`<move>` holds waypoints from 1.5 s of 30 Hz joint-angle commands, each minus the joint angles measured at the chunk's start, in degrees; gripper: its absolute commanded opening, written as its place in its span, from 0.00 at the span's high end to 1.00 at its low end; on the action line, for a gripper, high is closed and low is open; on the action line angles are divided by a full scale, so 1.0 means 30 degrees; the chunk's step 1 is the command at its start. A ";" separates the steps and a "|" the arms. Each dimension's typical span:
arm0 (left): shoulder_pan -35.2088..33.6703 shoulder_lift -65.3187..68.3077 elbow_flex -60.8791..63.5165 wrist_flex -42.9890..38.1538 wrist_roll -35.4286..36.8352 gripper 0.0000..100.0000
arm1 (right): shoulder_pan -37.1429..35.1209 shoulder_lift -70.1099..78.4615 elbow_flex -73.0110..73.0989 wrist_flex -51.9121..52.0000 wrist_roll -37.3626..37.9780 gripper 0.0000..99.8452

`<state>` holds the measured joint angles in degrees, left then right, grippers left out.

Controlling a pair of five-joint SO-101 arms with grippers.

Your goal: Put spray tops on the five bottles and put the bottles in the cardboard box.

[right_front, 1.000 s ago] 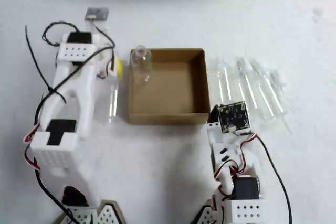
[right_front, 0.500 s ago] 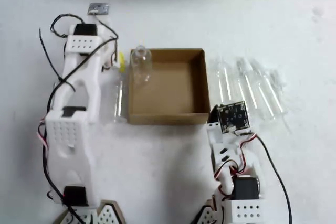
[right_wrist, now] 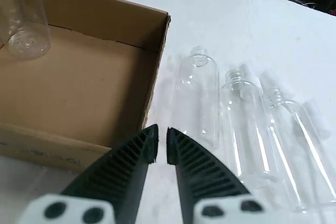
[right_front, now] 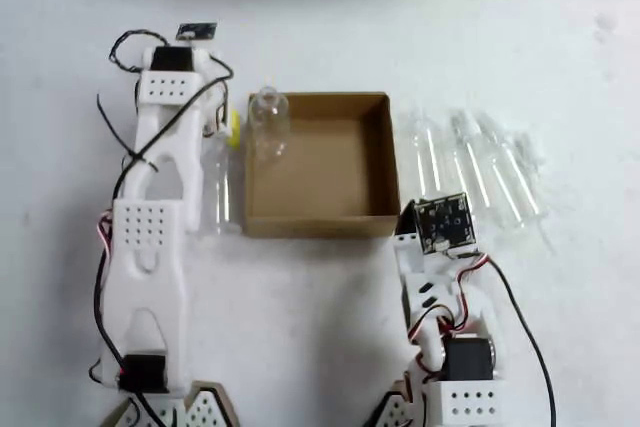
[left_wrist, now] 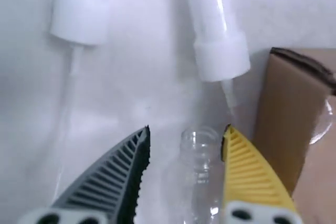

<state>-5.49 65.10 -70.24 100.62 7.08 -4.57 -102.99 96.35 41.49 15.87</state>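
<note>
Left arm (right_front: 150, 237) farther forward; perhaps five bottles (right_wrist: 195, 98)

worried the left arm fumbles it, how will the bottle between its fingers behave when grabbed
The clear bottle lies on its side and is round, so a nudge would probably roll it. It looks empty and thin-walled, so it is likely light and perhaps squashy. Its smooth body might slip, though the ridged fingers of the left gripper should help.
</note>
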 commanded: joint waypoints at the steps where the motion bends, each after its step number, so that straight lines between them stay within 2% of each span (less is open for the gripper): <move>1: 0.0132 -0.0190 -0.1817 0.0527 0.0234 0.82 | 0.0073 -0.0015 0.0176 0.0015 0.0234 0.98; 5: 0.0161 -0.0190 -0.1963 0.0498 0.0293 0.91 | 0.0073 -0.0015 0.0176 0.0015 0.0234 0.98; 12: 0.0484 -0.0015 -0.1817 0.0527 0.0264 0.91 | 0.0103 -0.0015 0.0176 0.0015 0.0234 0.98; 15: 0.0425 -0.0190 -0.1817 0.0557 0.0527 0.86 | 0.0103 -0.0015 0.0176 0.0015 0.0234 0.98; 18: 0.0220 -0.0190 -0.1817 0.0586 0.2022 0.78 | 0.0103 -0.0015 0.0176 0.0015 0.0234 0.98; 36: 0.0190 -0.0190 -0.0527 0.0557 0.3634 0.79 | 0.0132 -0.0015 0.0176 -0.0015 0.0234 0.98; 45: 0.0337 -0.0103 -0.0527 0.0498 0.3634 0.93 | 0.0132 -0.0015 0.0176 -0.0015 0.0234 0.98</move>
<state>-4.97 65.80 -71.38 101.49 17.19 -4.57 -102.99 96.35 41.49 15.87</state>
